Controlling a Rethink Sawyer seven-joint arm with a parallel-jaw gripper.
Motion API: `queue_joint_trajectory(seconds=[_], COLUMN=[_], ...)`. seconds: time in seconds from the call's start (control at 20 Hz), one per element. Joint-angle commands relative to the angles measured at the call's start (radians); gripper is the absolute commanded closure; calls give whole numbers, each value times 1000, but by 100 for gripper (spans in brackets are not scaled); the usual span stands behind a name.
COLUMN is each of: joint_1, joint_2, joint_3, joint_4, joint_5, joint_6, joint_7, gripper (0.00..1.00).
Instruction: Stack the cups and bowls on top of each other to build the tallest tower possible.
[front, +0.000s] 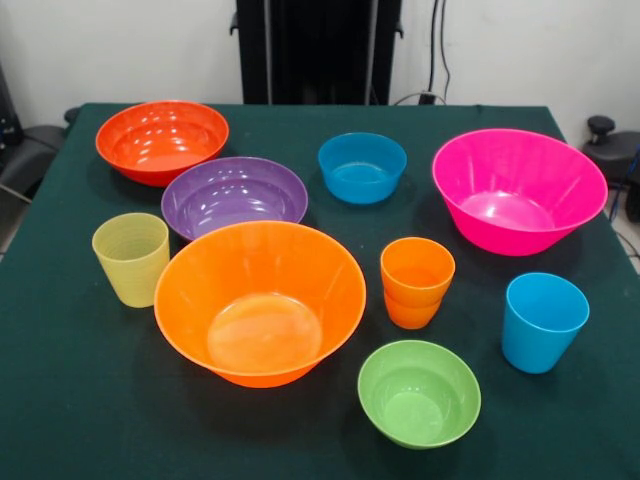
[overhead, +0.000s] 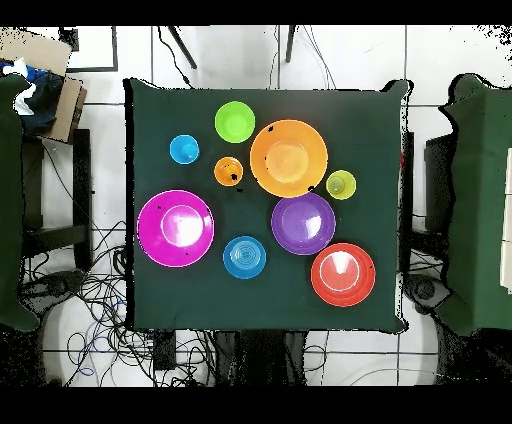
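No tool shows in either view, so I cannot tell whether it is open or closed, or holding anything; with no tool to measure from, places below are given among the vessels themselves.

Nothing is built yet. Every vessel stands mouth up on the green bench (front: 60, 400), spread out singly, which leaves each rim free to be taken from above. The large orange bowl (front: 260, 302) sits near the middle, touching or just overlapping the purple bowl (front: 234, 195) in the front view; the overhead view shows them just beside each other. The red-orange bowl (front: 162, 140) lies beyond the purple one. The hot pink bowl (front: 518, 188) stands well apart on the other side, with the small blue bowl (front: 362, 167) between it and the purple one. The lime green bowl (front: 419, 392) sits alone at the front.

The orange cup (front: 417, 281) seems to show a second band low down, perhaps another cup nested in it; I cannot tell. The ribbed yellow-green cup (front: 131, 258) stands just beside the large orange bowl, the sky blue cup (front: 543, 321) near the pink one. The wide bowls would likely serve as the base.
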Motion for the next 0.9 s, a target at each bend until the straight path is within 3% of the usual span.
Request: queue_joint_trajectory(seconds=[0.05, 0.4, 0.9], joint_1=[87, 120, 131], joint_2=[21, 17, -14], joint_3=[304, 429, 521], joint_4=[195, 263, 268], joint_5=[-235, -338, -456], joint_6=[-122, -221, -256], joint_7=[-274, -233, -181], gripper=[100, 100, 100])
